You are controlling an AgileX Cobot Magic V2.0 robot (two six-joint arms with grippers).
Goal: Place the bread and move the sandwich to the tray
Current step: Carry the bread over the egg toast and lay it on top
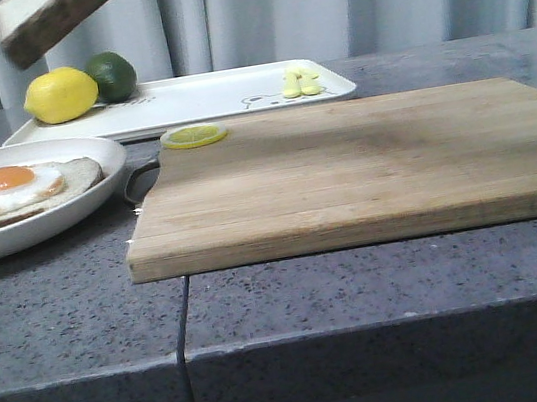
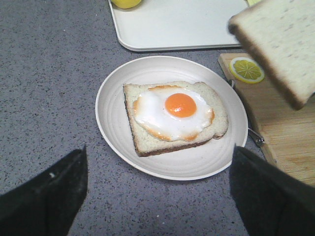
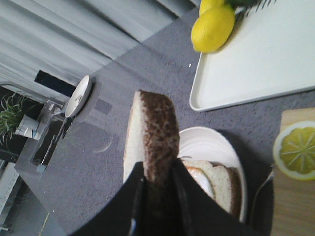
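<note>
Meanwhile, sandwich on plate.

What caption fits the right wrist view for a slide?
Right gripper holds the bread on edge above the plate with the egg-topped slice.

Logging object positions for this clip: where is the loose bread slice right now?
The bread is in the air, pinched in the right gripper, above the plate holding the egg-topped sandwich, at the front view's upper left.
</note>
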